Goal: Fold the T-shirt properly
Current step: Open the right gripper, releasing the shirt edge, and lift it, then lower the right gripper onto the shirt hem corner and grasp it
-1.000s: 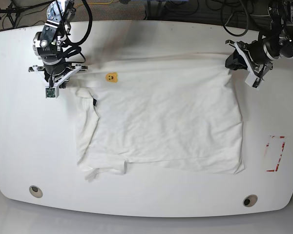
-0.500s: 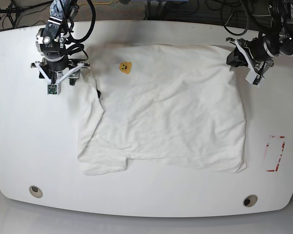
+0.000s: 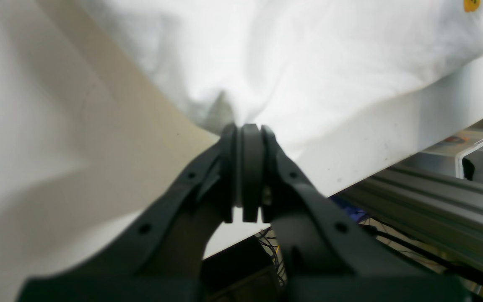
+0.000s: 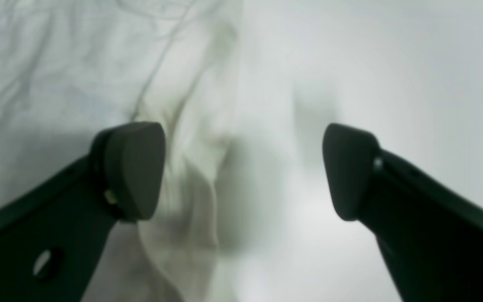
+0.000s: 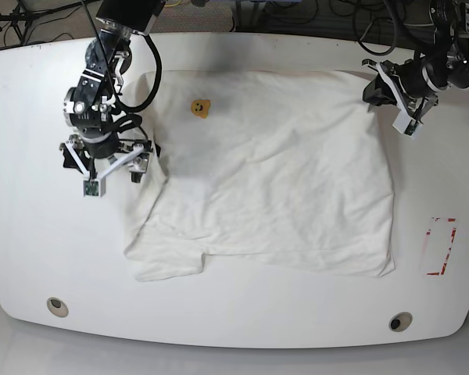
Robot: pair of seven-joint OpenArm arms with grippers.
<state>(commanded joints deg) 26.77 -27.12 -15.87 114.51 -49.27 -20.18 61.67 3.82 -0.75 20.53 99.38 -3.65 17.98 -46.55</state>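
The white T-shirt (image 5: 273, 172) lies spread on the white table, its yellow-orange emblem (image 5: 200, 107) near the far left. My left gripper (image 5: 373, 92) is at the shirt's far right corner, by the table's far edge. In the left wrist view this gripper (image 3: 243, 130) is shut on a pinch of the T-shirt (image 3: 308, 63). My right gripper (image 5: 109, 160) hangs open over the shirt's left edge. In the right wrist view its fingers (image 4: 134, 167) stand wide apart, with rumpled T-shirt (image 4: 57, 63) fabric below and to the left and nothing held.
A red-marked rectangle (image 5: 440, 246) is on the table at the right. Two round holes (image 5: 56, 305) (image 5: 400, 321) sit near the front edge. Cables lie beyond the far edge. An aluminium rail (image 3: 434, 197) runs under the table edge by the left gripper.
The right gripper has moved from the shirt's far left corner toward the front along its left edge. The shirt's far edge now lies flat. The left gripper has barely moved.
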